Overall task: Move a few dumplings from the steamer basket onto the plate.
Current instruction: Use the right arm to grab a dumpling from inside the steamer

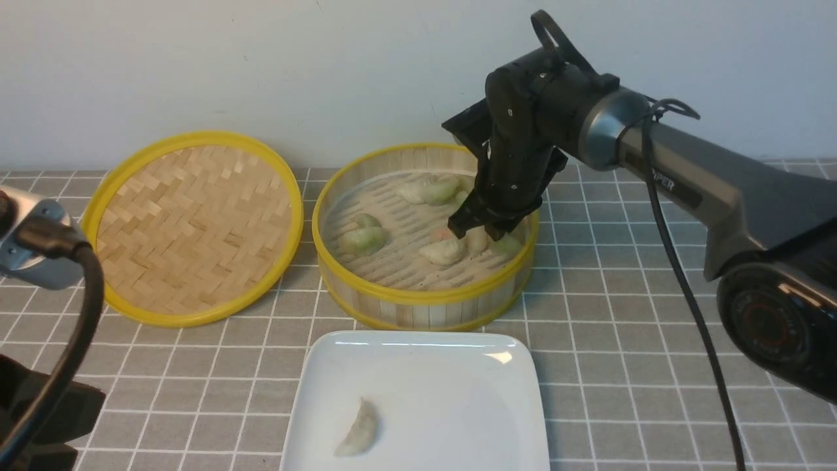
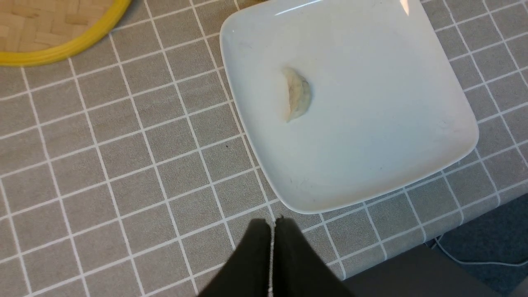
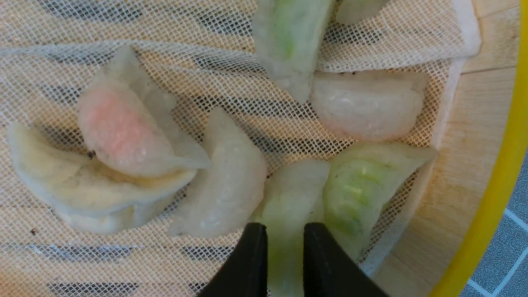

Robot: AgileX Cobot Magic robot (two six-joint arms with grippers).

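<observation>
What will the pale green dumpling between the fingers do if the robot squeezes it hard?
Probably squish: the pale green dumpling between the fingers of the right gripper has thin, translucent skin that looks soft, so it might tear. It looks moist and glossy, so it could slip out. It also touches a greener dumpling, which may stick and drag along.

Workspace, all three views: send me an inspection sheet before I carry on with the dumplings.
Surface: grey tiled tablecloth, lying flat.
Job's things: round bamboo steamer basket holds several pale crescent dumplings; glossy white square plate holds one whitish dumpling.
Clutter: flat woven yellow-rimmed lid left of the basket.
Grippers: right gripper closing on a pale green dumpling in the basket; left gripper shut, empty, over the cloth beside the plate.
Cables: black right-arm cable and black left-arm cable, both off the food.
Surroundings: plain pale wall behind.
</observation>
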